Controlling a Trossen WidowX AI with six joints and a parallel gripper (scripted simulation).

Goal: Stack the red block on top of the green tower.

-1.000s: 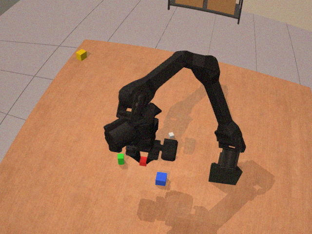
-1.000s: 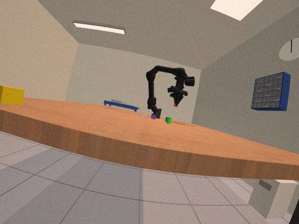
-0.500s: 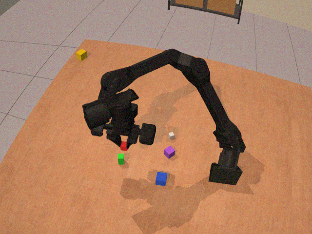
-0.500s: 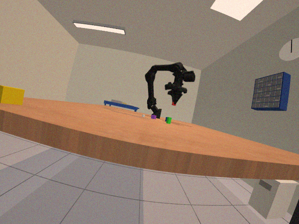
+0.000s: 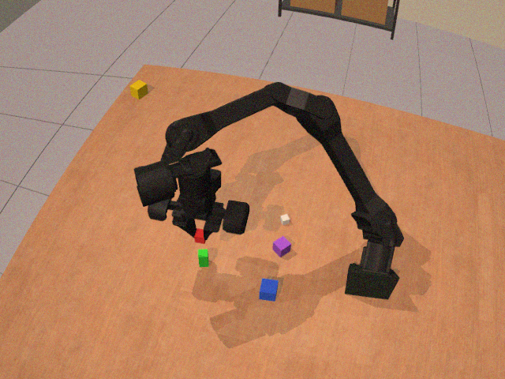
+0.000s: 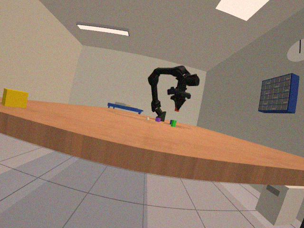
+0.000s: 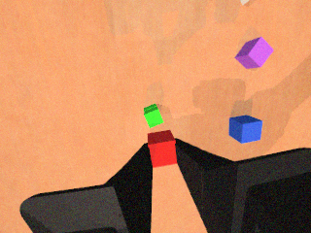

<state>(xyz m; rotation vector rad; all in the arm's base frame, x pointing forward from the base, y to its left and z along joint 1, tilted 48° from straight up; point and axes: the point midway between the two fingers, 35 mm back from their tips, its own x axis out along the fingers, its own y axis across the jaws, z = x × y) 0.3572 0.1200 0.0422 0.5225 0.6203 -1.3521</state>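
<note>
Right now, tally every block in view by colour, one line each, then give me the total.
Small red cube block, shut in the pincer: 1
Tall green block tower: 1
Blue cube block: 1
Purple cube block: 1
Small white cube block: 1
Yellow cube block at the table edge: 1
Total: 6

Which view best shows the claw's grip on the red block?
Wrist: the red block sits large between the claw fingertips. Top shows it small under the arm; exterior shows only a red speck above the green tower.
</note>
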